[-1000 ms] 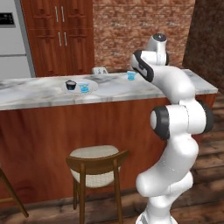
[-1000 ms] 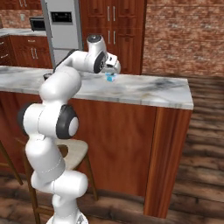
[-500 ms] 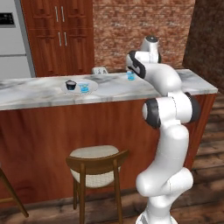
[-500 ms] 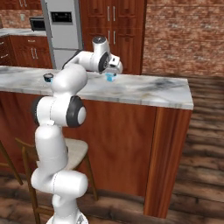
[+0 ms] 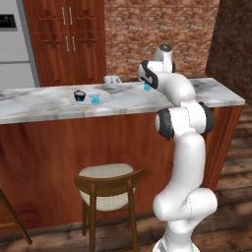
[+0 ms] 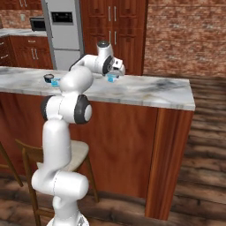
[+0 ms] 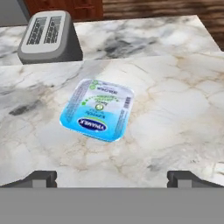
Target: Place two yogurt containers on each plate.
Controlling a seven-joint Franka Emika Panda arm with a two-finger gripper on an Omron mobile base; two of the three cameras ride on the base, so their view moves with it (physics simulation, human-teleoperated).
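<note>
A light-blue yogurt container (image 7: 98, 109) with a printed lid lies on the marble counter, right under my open gripper (image 7: 112, 179). Its fingertips (image 7: 41, 178) stand wide apart on either side, short of the cup and not touching it. From the base cameras, the same yogurt container (image 5: 146, 86) (image 6: 112, 79) sits at the counter's far side, below the gripper (image 5: 146, 81) (image 6: 116, 73). Farther left a pale plate (image 5: 82, 102) carries another yogurt container (image 5: 95, 99) and a small black cup (image 5: 78, 94).
A grey toaster (image 7: 50, 37) (image 5: 112, 79) stands just beyond the near yogurt container. A wooden stool (image 5: 107, 184) is tucked under the counter front. The counter's right end (image 6: 187, 99) drops off beside a brick wall.
The arm's elbow and forearm have swung upright and closer to the counter, while the hand stays over the yogurt container by the toaster. The jaws remain wide.
</note>
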